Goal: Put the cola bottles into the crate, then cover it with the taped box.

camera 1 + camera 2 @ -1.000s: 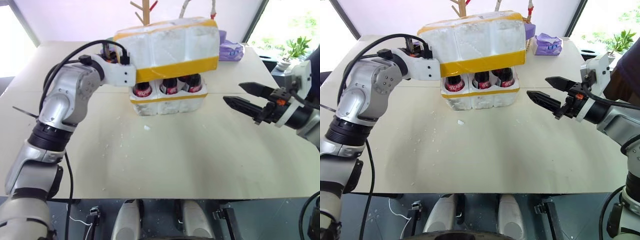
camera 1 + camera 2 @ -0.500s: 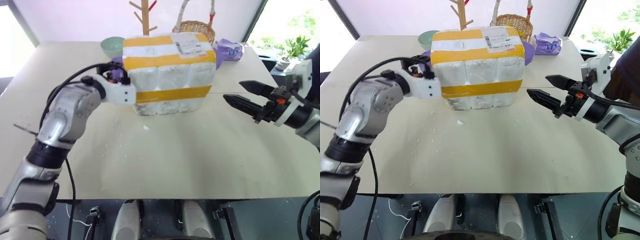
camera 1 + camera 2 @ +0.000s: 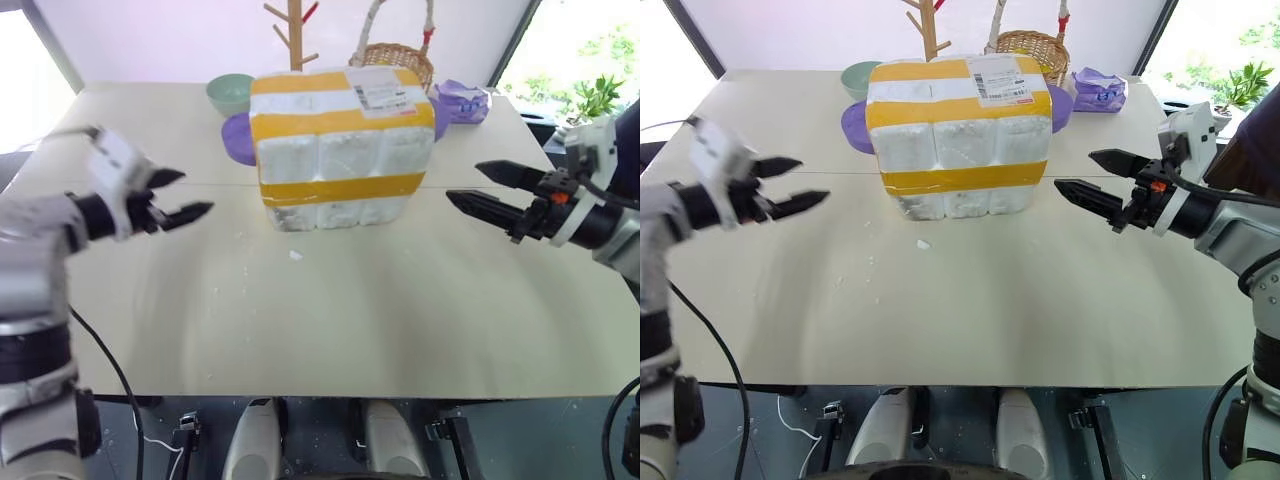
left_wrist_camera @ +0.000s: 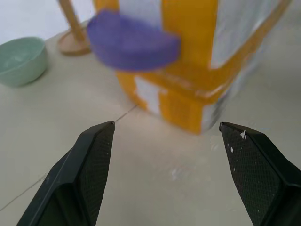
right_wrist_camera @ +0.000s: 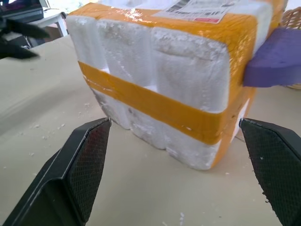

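The taped box [image 3: 340, 150], white styrofoam with yellow bands and a shipping label, sits over the crate [image 3: 335, 213]. Just a white strip of the crate shows beneath the lowest yellow band. The cola bottles are hidden inside. My left gripper [image 3: 192, 193] hovers open to the left of the box, clear of it and holding nothing. In the left wrist view its fingers [image 4: 96, 155] frame the box's corner. To the right of the box my right gripper [image 3: 463, 182] is open and empty, pointing at the box's side [image 5: 155, 89].
Behind the box are a green bowl [image 3: 230, 93], a wooden stand [image 3: 290, 30], a wicker basket [image 3: 392, 58] and a purple bag [image 3: 462, 100]. Styrofoam crumbs [image 3: 295, 256] dot the table in front.
The taped box came down over the crate and hid the bottles. My left gripper opened, let go of the box and drew back to the left. The right arm stayed still.
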